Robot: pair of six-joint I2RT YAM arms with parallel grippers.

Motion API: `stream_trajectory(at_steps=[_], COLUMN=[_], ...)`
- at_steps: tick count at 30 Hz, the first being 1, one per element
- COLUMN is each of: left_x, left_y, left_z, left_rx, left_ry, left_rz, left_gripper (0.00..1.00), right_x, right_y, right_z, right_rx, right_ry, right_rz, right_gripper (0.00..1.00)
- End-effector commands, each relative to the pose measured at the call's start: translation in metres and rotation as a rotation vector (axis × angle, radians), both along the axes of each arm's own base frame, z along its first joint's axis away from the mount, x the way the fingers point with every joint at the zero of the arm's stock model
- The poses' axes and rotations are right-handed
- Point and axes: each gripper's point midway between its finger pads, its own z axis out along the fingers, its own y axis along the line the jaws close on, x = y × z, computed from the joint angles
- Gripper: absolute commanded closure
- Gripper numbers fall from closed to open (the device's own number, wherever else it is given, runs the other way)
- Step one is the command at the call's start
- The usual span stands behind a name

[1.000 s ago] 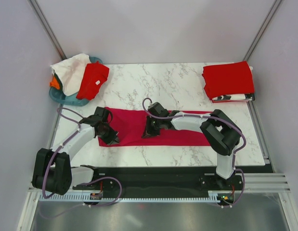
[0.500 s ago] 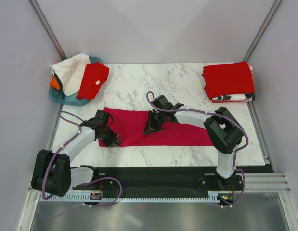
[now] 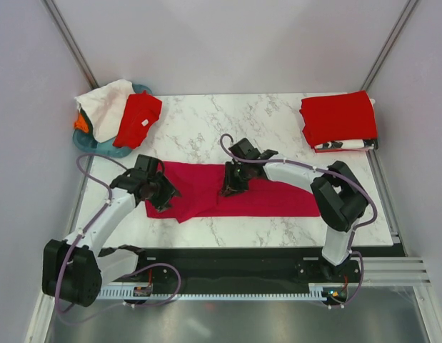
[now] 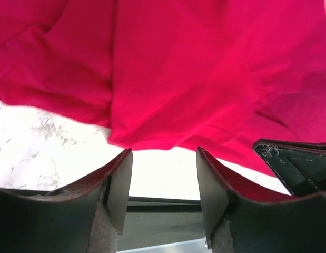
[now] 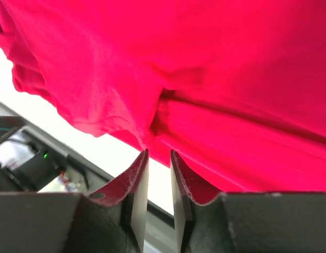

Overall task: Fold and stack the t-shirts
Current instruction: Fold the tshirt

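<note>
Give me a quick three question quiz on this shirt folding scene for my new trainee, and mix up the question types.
1. True or false: the left gripper has its jaws apart with nothing between them.
2. The shirt spread on the table is: A white, B crimson, C orange.
3. Fill in: the folded stack in the far right corner has a ___ shirt on top.

Key: 1 true; 2 B; 3 bright red.

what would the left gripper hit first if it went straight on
Probably the crimson t-shirt, its rumpled edge just ahead of the left gripper; depth is unclear, so the table might come first.
</note>
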Motion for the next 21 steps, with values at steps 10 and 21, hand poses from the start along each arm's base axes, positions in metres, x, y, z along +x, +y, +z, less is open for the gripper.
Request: stream_trajectory(at_steps=[10,21], left_x=[0.075,0.125], left_y=[0.041,0.038], left_z=[0.048,0.022], left_rx=[0.142,0.136], left_ry=[-0.178,-0.109], left_rz=[0.091,0.176], left_gripper=[0.74,0.98], right_x=[0.053,0.041], right_y=[-0.068,-0.177], right_z=[0.077,0.063], right_rx=[-0.227,-0.428], right_ry=[-0.458,-0.486], right_rz=[-0.130,-0.408], right_gripper=[0.96,1.00])
